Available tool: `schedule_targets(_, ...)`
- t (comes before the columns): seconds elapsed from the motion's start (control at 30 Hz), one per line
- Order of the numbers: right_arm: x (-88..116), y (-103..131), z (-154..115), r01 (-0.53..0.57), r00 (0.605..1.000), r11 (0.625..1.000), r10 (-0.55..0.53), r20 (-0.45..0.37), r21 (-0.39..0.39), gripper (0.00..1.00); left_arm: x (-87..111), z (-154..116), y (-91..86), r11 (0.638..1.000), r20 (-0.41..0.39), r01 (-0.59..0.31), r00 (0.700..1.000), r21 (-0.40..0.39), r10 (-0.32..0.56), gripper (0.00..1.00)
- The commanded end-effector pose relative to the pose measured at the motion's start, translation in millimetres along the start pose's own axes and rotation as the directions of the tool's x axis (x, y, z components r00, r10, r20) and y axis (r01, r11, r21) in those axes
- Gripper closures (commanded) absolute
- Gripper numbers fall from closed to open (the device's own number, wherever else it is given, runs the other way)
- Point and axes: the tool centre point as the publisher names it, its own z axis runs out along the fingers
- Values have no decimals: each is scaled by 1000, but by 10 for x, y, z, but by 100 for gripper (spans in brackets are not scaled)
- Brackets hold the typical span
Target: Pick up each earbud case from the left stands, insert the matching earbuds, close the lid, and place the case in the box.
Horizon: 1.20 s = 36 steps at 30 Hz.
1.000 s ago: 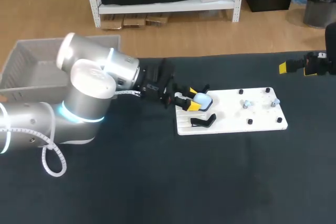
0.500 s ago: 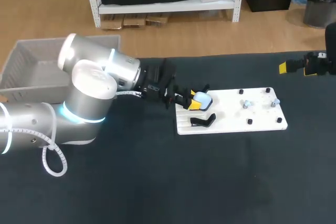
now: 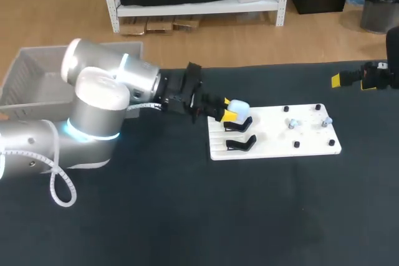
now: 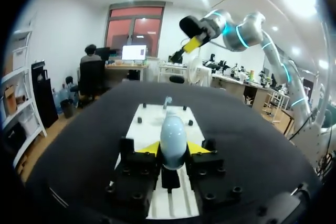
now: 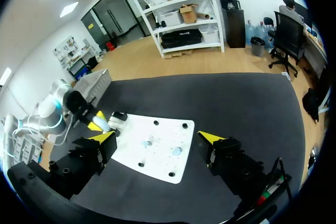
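Observation:
A pale blue earbud case (image 3: pixel 238 107) hangs just above the left end of the white board (image 3: pixel 299 144), with my left gripper (image 3: pixel 231 115) shut on it. In the left wrist view the case (image 4: pixel 173 136) stands on end between the yellow tips of that gripper (image 4: pixel 173 148). Two black stands (image 3: pixel 240 143) sit under and in front of the case. Two small pale earbuds (image 3: pixel 292 123) rest on pegs at the board's right part. My right gripper (image 5: pixel 157 137) is open and holds nothing, high over the table's far right (image 3: pixel 340 80).
The grey box (image 3: pixel 37 79) stands at the table's back left, behind my left arm. Several black pegs (image 3: pixel 297 144) stick up from the board. From the right wrist the board (image 5: pixel 163 163) lies ahead, with my left arm (image 5: pixel 58 103) beyond it.
My left gripper narrowed onto the case, then lifted it off its stand and drew it slightly back and up. The right arm has not moved.

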Motion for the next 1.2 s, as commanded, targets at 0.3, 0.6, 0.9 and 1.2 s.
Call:
schedule_targets(0.3, -2, -6, 0, 1, 1000, 1000, -1, -1, -2, 0, -497, -181, -481, 994, 143, -104, 984, -33, 108, 100)
schedule_targets(0.6, -2, -6, 0, 1, 1000, 1000, -1, -1, -2, 0, -514, -185, -500, 994, 139, -110, 984, -30, 113, 100)
schedule_targets(0.9, -2, -6, 0, 1, 1000, 1000, -1, -1, -2, 0, -514, -185, -500, 994, 139, -110, 984, -30, 113, 100)
schedule_targets(1.2, -2, -6, 0, 1, 1000, 1000, -1, -1, -2, 0, -544, -176, -571, 992, 162, -109, 980, -59, 118, 100)
